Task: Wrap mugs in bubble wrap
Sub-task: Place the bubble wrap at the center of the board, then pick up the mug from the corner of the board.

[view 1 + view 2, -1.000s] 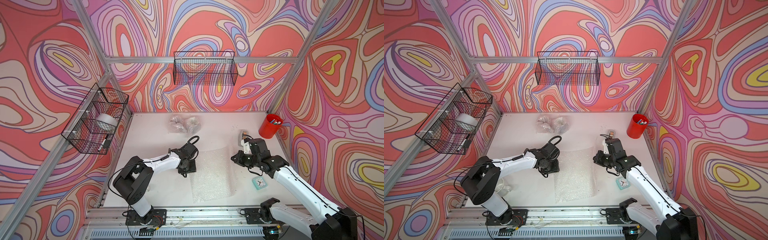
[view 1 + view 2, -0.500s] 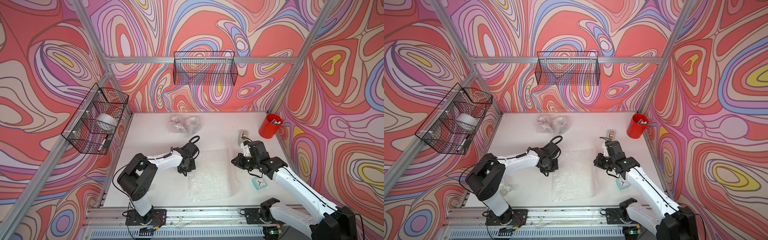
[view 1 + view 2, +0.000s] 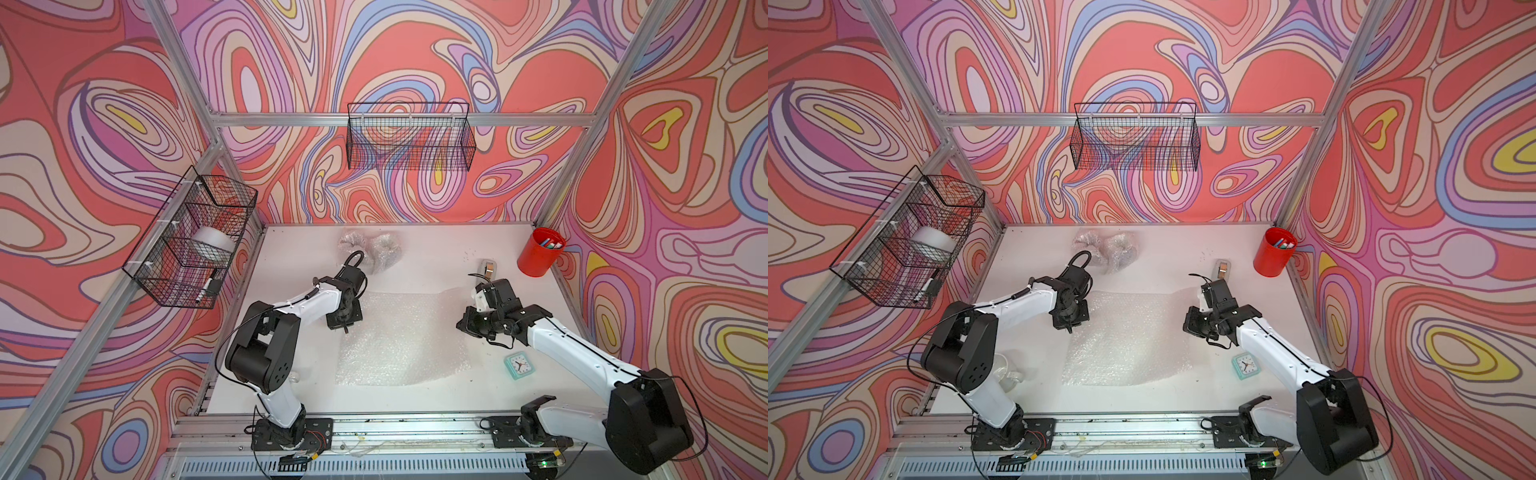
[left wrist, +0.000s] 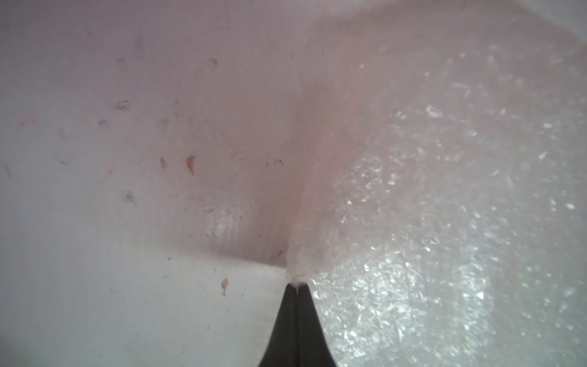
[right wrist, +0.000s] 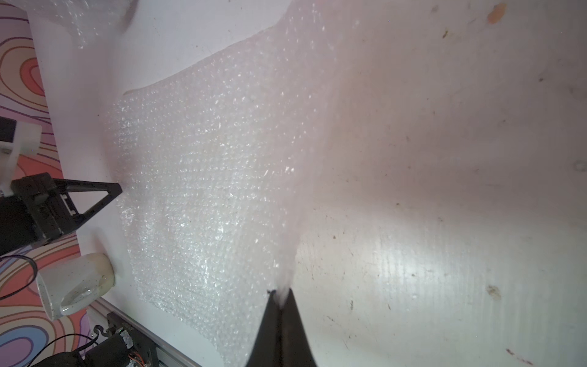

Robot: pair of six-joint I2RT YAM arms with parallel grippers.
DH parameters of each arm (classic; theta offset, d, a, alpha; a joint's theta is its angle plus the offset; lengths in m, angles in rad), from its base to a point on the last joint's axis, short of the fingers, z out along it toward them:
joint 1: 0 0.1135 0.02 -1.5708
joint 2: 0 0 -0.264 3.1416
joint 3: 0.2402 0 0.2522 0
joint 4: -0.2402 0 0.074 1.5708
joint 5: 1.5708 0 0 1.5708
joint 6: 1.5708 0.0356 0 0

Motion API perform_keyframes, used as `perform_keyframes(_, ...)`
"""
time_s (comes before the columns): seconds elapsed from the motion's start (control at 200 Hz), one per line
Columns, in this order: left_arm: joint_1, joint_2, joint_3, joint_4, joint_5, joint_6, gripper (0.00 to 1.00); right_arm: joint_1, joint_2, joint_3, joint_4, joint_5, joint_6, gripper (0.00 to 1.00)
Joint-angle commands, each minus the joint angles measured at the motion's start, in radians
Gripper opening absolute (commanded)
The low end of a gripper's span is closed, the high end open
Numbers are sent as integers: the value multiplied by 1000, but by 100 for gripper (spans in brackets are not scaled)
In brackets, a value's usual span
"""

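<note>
A sheet of bubble wrap (image 3: 403,336) lies spread on the white table in both top views (image 3: 1129,336). My left gripper (image 4: 297,284) is shut on its left edge, which bunches at the fingertips. My right gripper (image 5: 279,294) is shut on the opposite edge, pinching a raised fold. In a top view the left gripper (image 3: 345,329) and right gripper (image 3: 462,325) stand at either side of the sheet. A white speckled mug (image 5: 76,282) stands upright near the left arm's base, mostly hidden behind that arm in a top view (image 3: 1007,368).
Two crumpled bubble-wrap bundles (image 3: 370,249) sit at the back. A red pen cup (image 3: 538,251), a tape dispenser (image 3: 489,268) and a small teal clock (image 3: 518,365) stand on the right. Wire baskets hang on the left wall (image 3: 191,241) and back wall (image 3: 409,141).
My left gripper has shut on the sheet's left edge, and that edge now lies further left, so the sheet is spread wider. The right gripper stays shut on its edge and has shifted slightly.
</note>
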Motion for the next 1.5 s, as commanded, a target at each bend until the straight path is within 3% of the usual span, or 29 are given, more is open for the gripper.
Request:
perform_keyframes(0.0, 14, -16, 20, -67, -28, 50, 0, 13, 10, -27, -10, 31, -8, 0)
perform_keyframes(0.095, 15, -27, 0, -62, -28, 41, 0, 13, 33, -16, -43, 91, -20, 0)
perform_keyframes(0.24, 30, -41, -23, -40, -9, 6, 4, 14, 79, 26, -39, 195, -23, 27)
perform_keyframes(0.396, 42, -94, -6, -54, 3, -18, 41, 29, 102, 93, -19, 330, -25, 48)
perform_keyframes(0.531, 60, -205, 49, -121, -21, -12, 64, 177, 42, 136, 30, 512, -50, 55)
perform_keyframes(0.596, 79, -267, 85, -152, -11, 3, 70, 291, 43, 133, 135, 512, -86, 58)
perform_keyframes(0.691, 117, -346, 137, -188, 13, 40, 76, 414, 108, 157, 173, 576, -24, 61)
perform_keyframes(0.831, 172, -418, 177, -235, 79, 96, 76, 444, 121, 161, 76, 722, 111, 63)
perform_keyframes(0.871, 181, -434, 183, -246, 103, 105, 76, 444, 93, 131, 151, 667, 46, 62)
perform_keyframes(0.926, 190, -464, 190, -250, 140, 111, 77, 444, 73, 75, 340, 487, -63, 61)
perform_keyframes(1.012, 255, -518, 200, -232, 268, 101, 79, 512, 165, 108, 494, 264, -172, 64)
perform_keyframes(1.092, 352, -545, 236, -243, 385, 94, 81, 636, 302, 196, 555, 205, -267, 69)
perform_keyframes(1.162, 403, -535, 300, -294, 428, 115, 83, 690, 420, 256, 662, 119, -271, 70)
perform_keyframes(1.332, 411, -489, 457, -417, 428, 149, 83, 778, 734, 504, 727, -37, -295, 71)
perform_keyframes(1.497, 411, -501, 525, -471, 394, 167, 83, 809, 899, 709, 698, -144, -282, 73)
